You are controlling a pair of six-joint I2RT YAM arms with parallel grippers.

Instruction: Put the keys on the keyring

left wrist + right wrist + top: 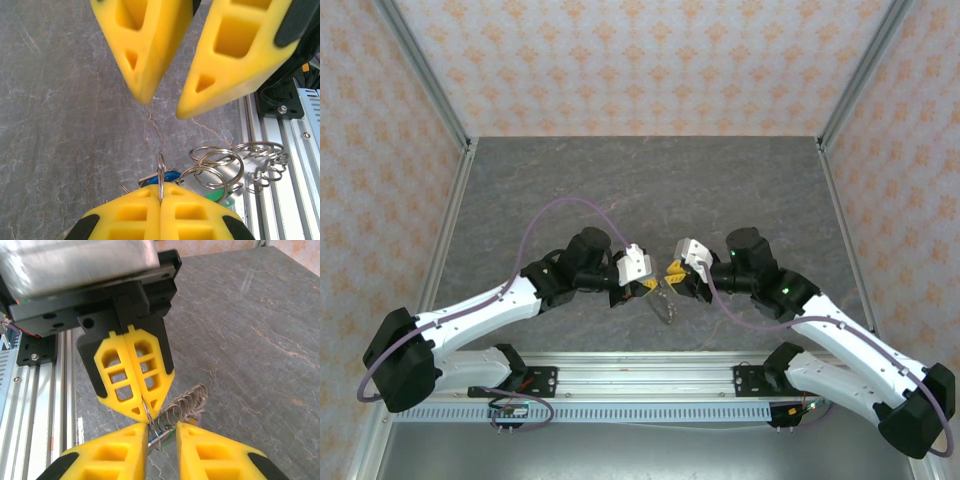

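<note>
My left gripper [161, 196] pinches the keyring [161, 169] edge-on over the table [60, 125]. The keys [170, 176] and small rings [216, 167] cluster just beside it. My right gripper [161, 426] faces it, fingers parted.

Left arm [470, 315] and right arm [850, 345] have white links, black joints, lilac cables [565, 200], yellow latticed end effector fingers [160, 55].

I'm taking the keyring [665, 303] as my mark: left gripper [647, 287] touching its left side, right gripper [671, 279] just right, table [650, 180] beneath and behind it, rail [640, 372] before it.
</note>
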